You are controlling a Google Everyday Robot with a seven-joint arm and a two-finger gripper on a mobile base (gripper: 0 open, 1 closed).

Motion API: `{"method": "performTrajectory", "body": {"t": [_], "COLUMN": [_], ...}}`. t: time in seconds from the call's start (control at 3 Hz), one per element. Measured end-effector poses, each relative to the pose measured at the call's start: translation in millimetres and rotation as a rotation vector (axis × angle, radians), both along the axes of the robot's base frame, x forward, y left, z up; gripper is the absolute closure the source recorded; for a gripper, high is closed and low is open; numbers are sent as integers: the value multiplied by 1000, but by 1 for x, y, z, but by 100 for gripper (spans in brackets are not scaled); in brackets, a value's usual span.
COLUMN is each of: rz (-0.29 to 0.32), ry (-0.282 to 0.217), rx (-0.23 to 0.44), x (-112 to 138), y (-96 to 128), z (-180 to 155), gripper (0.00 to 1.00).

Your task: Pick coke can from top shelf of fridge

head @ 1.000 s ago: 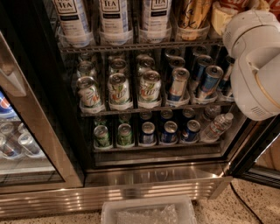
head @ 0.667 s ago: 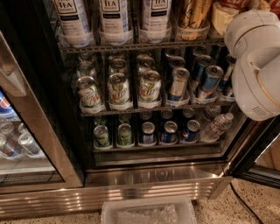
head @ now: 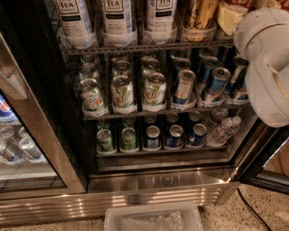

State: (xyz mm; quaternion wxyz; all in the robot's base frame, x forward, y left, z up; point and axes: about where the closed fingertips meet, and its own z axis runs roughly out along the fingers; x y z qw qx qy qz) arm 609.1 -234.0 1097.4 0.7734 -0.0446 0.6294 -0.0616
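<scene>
Coke can was what I looked for first, and I could not pick it out for certain. The top shelf, the wire rack with clear cup trays, carried three tea bottles in a row, then a gold patterned can to their right. Beyond that can, the robot's white arm blocked the corner. A red sliver showed at the very upper edge just beside the arm. It may have been the can, but I could not tell.

The pincer was only partly in sight. It lay beside the bulky arm joint at the very upper edge and had just closed, but I cannot say whether it was pinching anything.

The fridge stood with its interior exposed, and the arm hung in front of the right end of the upper racks. Lower down, the green cans and blue cans sat tilted in their rows.

As I judged it, the task was at the grasping stage: the arm was up near the right shelf, but nothing showed a can gripped or lifted out. Drawing the can clear seemed left to do.
</scene>
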Motion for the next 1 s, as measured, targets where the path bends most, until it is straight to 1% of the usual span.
{"method": "performTrajectory", "body": {"t": [0.33, 0.67, 1.0], "rz": [56, 105, 145], "ry": [-25, -23, -1], "rx": [44, 72, 79], "x": [-15, -30, -45], "y": [7, 12, 12], "z": [19, 29, 29], "gripper": [100, 100, 100]}}
